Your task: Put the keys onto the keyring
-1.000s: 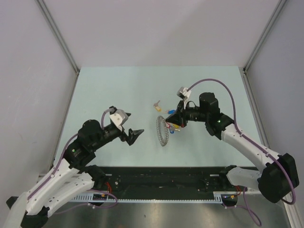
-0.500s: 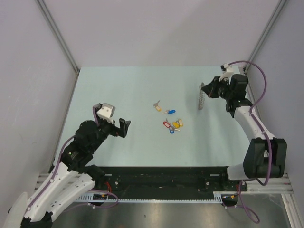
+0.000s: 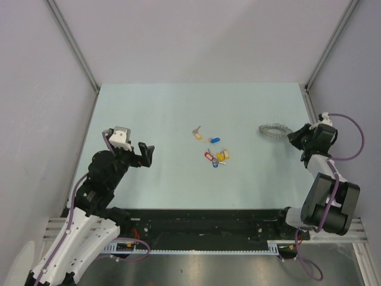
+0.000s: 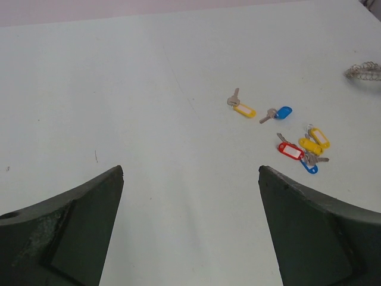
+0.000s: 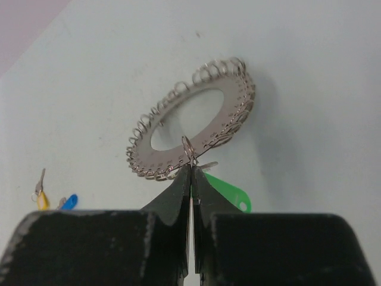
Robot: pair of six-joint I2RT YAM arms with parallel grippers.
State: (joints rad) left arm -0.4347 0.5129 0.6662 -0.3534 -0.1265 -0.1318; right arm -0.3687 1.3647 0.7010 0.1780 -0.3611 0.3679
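- Black fingertips of your right gripper (image 5: pixel 189 176) are pressed together on the near edge of the keyring (image 5: pixel 235 110), out at the far right side of the table (image 3: pixel 178 107).
- Just beside those tips sits a green-tagged key (image 5: pixel 229 192), touching the ring's near edge. The wrist view does not show you whether it is threaded onto a loop or only pinched along with it.
- Your left gripper (image 4: pixel 190 220) hangs over the left part of the table with its jaws wide apart, holding nothing.
- Between the two arms, well apart from the ring, lie the other keys. A yellow-tagged key (image 3: pixel 197 134) and a blue-tagged key (image 3: pixel 214 140) lie on the far side, and a tight cluster (image 3: pixel 216 158) of red, yellow and blue tags lies nearer you.
- As I judge it, at most one key is on the ring. Every loose key on the table has yet to be picked up and threaded, so most of the job is ahead of you.
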